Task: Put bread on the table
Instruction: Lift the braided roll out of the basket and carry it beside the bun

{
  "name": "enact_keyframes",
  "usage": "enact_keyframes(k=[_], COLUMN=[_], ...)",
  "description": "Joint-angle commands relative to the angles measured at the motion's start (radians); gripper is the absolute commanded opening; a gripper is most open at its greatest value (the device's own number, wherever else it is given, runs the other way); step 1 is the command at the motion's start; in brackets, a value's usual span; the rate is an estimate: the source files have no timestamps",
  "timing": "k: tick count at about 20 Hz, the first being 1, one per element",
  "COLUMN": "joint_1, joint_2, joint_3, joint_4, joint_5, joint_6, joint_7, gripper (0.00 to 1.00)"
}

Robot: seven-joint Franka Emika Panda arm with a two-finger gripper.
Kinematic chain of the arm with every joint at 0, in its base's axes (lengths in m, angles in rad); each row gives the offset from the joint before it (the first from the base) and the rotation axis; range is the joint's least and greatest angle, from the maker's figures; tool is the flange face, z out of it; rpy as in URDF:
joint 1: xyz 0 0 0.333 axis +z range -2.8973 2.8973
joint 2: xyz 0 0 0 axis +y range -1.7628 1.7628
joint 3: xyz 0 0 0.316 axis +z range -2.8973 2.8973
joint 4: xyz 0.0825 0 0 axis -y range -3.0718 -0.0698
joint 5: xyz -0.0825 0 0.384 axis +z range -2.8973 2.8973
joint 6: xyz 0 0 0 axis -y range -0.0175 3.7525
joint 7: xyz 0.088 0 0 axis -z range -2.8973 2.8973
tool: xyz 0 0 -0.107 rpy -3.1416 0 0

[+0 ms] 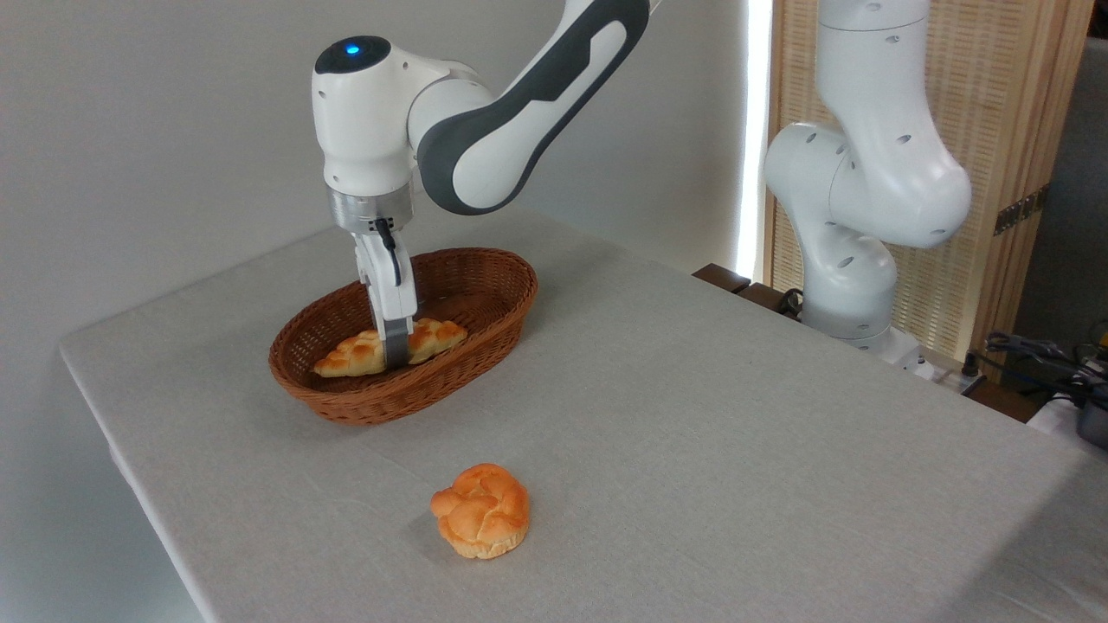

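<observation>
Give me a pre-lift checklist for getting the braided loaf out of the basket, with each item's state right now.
1. Pincer down at the middle of the braided loaf: ok.
2. Pincer closed firmly on the loaf: cannot tell, one finger hides the contact.
3. Loaf lying inside the wicker basket, not yet lifted: ok.
4. Bare table right of the basket for the drop: ok.
5. Round bun well apart from the basket: ok.
6. Basket rim clear of the arm: ok.

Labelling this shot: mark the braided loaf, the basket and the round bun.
Braided loaf (346, 355): fixed camera, on its left half.
Basket (381, 405): fixed camera, on its near outer wall.
Round bun (481, 509): fixed camera, on its top.
</observation>
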Motion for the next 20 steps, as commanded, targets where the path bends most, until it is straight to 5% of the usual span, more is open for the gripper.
enact_keyframes(k=[1,7,10,12,16,19,20], joint_1=[-0.003,0.010,0.085,0.129,0.143,0.143,0.143], joint_2=[-0.003,-0.017,-0.076,-0.141,-0.239,-0.285,-0.285], joint_3=[0.004,0.076,0.087,0.113,0.194,0.256,0.256], joint_4=[0.052,0.240,0.218,0.150,-0.041,-0.200,-0.223], joint_5=[-0.017,-0.008,-0.005,0.052,0.216,0.228,0.228], joint_6=[-0.038,-0.423,-0.449,-0.463,-0.448,-0.359,-0.335], joint_7=[-0.068,-0.096,-0.024,0.011,0.112,0.185,0.185], gripper=[0.15,0.23,0.24,0.24,0.25,0.27,0.37])
